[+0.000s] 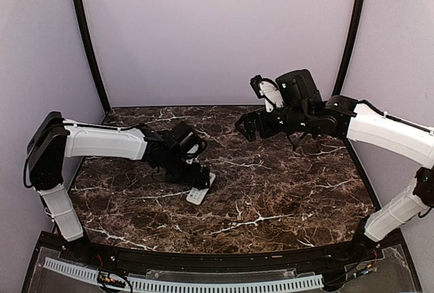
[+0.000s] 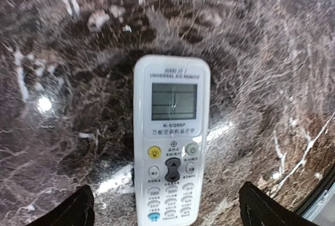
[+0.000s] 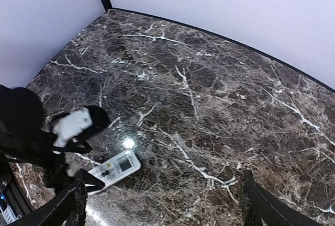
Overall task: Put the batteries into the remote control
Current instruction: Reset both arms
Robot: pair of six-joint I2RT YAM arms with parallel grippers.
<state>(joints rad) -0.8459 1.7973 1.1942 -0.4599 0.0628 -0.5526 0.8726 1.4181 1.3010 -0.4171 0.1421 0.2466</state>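
The remote control [image 1: 201,191] lies flat on the dark marble table, buttons and display facing up. In the left wrist view the remote control [image 2: 171,137] runs lengthwise between my two black fingers, which stand well clear of its sides. My left gripper [image 2: 170,211] is open and low over its button end, holding nothing. My right gripper [image 1: 247,125] hovers open and empty, high over the back right of the table, far from the remote control [image 3: 114,167]. The batteries are out of view.
Lilac walls with black corner posts [image 1: 86,35] close in the marble table [image 1: 271,191] at the back and sides. A white slotted strip [image 1: 203,283] runs along the near edge. The left arm [image 3: 31,132] fills the lower left of the right wrist view.
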